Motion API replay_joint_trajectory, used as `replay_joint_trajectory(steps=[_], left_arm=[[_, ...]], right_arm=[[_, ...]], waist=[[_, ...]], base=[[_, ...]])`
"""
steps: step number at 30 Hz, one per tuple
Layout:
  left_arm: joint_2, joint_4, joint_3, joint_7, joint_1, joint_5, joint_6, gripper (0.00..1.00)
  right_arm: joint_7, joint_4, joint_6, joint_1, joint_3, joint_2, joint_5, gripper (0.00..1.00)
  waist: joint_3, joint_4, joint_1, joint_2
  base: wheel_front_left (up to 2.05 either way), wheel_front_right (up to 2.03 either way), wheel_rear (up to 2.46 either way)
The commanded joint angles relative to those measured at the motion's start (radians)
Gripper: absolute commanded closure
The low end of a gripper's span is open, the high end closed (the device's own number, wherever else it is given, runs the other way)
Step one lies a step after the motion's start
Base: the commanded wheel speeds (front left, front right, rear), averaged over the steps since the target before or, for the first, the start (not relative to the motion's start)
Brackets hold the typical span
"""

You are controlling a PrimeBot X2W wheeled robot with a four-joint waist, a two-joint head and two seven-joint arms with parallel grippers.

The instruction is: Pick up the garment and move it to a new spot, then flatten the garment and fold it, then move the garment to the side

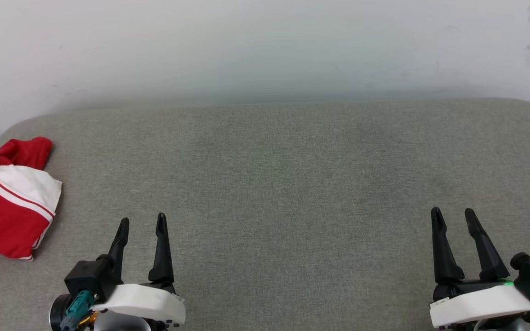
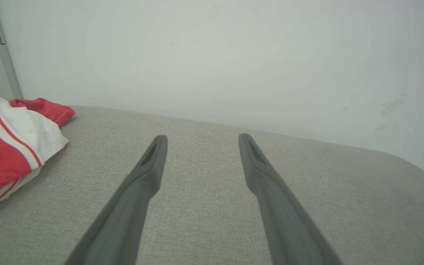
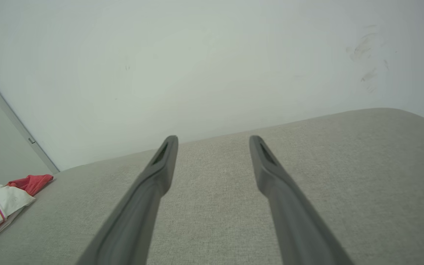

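Lying bunched at the left edge of the grey surface [image 1: 265, 184], the garment [image 1: 9, 197] is untouched.
The left gripper [image 1: 143, 219] and right gripper [image 1: 453, 211] are held spread and empty, with a white wall [image 1: 265, 46] behind.

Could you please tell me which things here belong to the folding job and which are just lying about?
Job: garment, lying at the far left; left gripper and right gripper, both open and empty.
Just there: grey padded surface; white wall.
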Motion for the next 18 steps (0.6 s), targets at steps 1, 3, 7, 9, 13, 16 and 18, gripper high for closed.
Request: replay_joint_trajectory(steps=[1, 3, 7, 9, 13, 16, 18], left_arm=[[0.002, -0.011, -0.001, -0.011, 0.004, 0.030, -0.006, 0.00], [-0.001, -0.012, 0.000, -0.015, 0.006, 0.047, -0.008, 0.00], [-0.005, -0.012, 0.002, -0.023, 0.012, 0.079, -0.013, 0.00], [-0.007, -0.010, 0.002, -0.028, 0.015, 0.095, -0.014, 0.00], [-0.010, -0.005, 0.005, -0.033, 0.020, 0.117, -0.017, 0.00], [-0.013, -0.003, 0.010, -0.040, 0.023, 0.135, -0.021, 0.00], [-0.016, -0.003, 0.016, -0.043, 0.027, 0.139, -0.023, 0.00]], right_arm=[[-0.012, -0.014, 0.002, 0.006, 0.003, -0.005, -0.029, 0.00], [-0.015, -0.017, 0.002, 0.008, 0.006, -0.005, -0.043, 0.00], [-0.023, -0.022, 0.002, 0.013, 0.008, -0.005, -0.069, 0.00], [-0.028, -0.024, 0.002, 0.015, 0.010, -0.006, -0.081, 0.00], [-0.034, -0.026, 0.002, 0.020, 0.012, -0.006, -0.097, 0.00], [-0.039, -0.031, 0.002, 0.022, 0.012, -0.006, -0.107, 0.00], [-0.044, -0.034, 0.002, 0.027, 0.015, -0.006, -0.121, 0.00]], waist=[[-0.001, 0.001, 0.0000, 0.0000], [-0.002, 0.001, 0.0000, 0.0000], [-0.003, 0.002, 0.0000, 0.0000], [-0.004, 0.002, 0.0000, 0.0000], [-0.006, 0.002, 0.0000, 0.0000], [-0.008, 0.001, 0.0000, 0.0000], [-0.008, 0.001, 0.0000, 0.0000]], base=[[0.00, 0.00, 0.00], [0.00, 0.00, 0.00], [0.00, 0.00, 0.00], [0.00, 0.00, 0.00], [0.00, 0.00, 0.00], [0.00, 0.00, 0.00], [0.00, 0.00, 0.00]])
